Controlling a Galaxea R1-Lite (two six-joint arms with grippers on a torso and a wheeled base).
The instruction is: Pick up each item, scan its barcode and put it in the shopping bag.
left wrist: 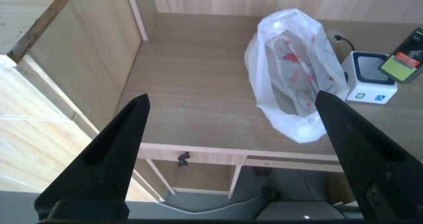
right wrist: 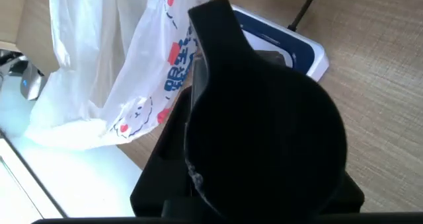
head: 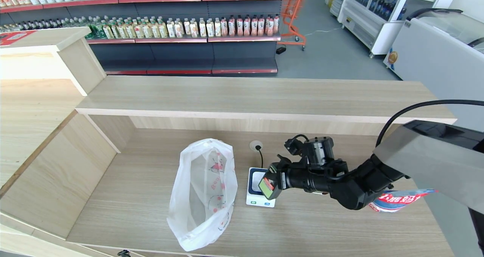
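While the left fingers gape wide, the right fingers clamp a green-faced pack tilted above the scanner.

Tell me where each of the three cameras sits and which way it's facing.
Head view: on the robot's head, facing forward and down over the counter; the right arm shows, its right gripper holding a small green pack at the scanner.
Left wrist view: on the left wrist, off the counter's near edge, facing the shopping bag; the open left gripper frames it.
Right wrist view: on the right wrist, close above the scanner; its own dark gripper blocks the middle.
All three share the bag and scanner.
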